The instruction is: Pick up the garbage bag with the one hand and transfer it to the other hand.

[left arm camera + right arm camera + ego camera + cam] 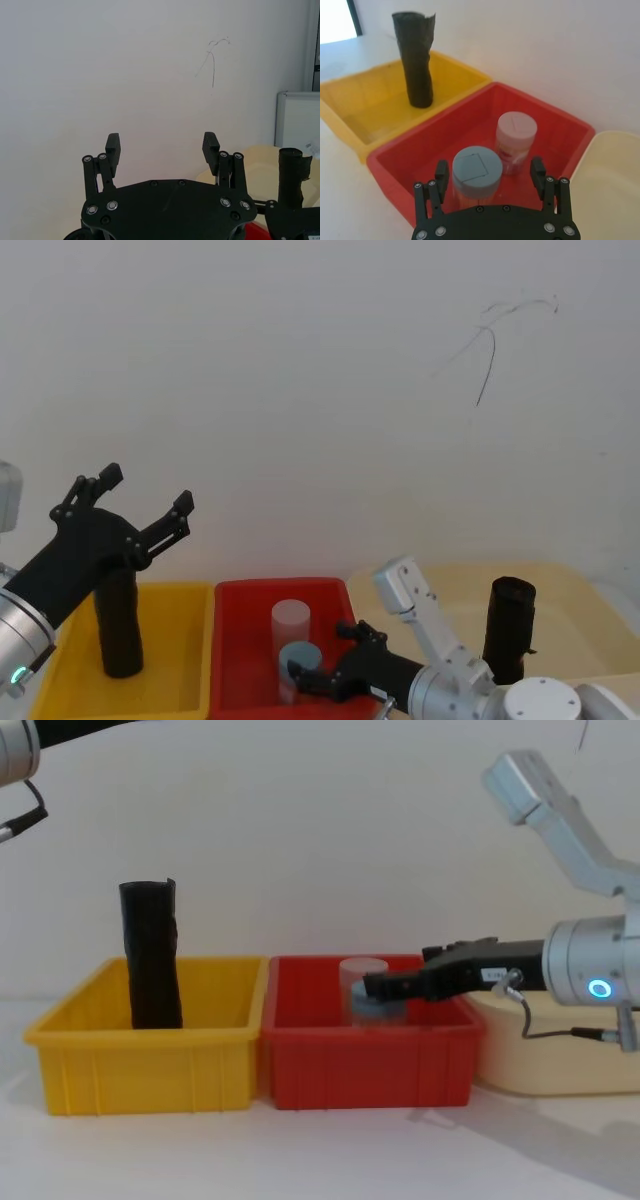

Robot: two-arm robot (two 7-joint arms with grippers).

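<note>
The garbage bag (152, 955), a tall lumpy black roll, stands upright in the yellow bin (150, 1065) on the left; it also shows as the garbage bag (417, 60) and, partly behind my left arm, as the garbage bag (120, 635). My left gripper (147, 490) is raised above that bin, open and holding nothing, pointing at the wall, and its spread fingers show as the left gripper (161, 145). My right gripper (375, 988) reaches low into the red bin (365, 1065). It is open, with its fingers (441, 172) either side of a blue-lidded jar (476, 172).
A second jar with a pale lid (516, 131) stands behind the blue one in the red bin. Another black roll (510, 625) stands in the cream bin (570, 600) on the right. A white wall closes the back.
</note>
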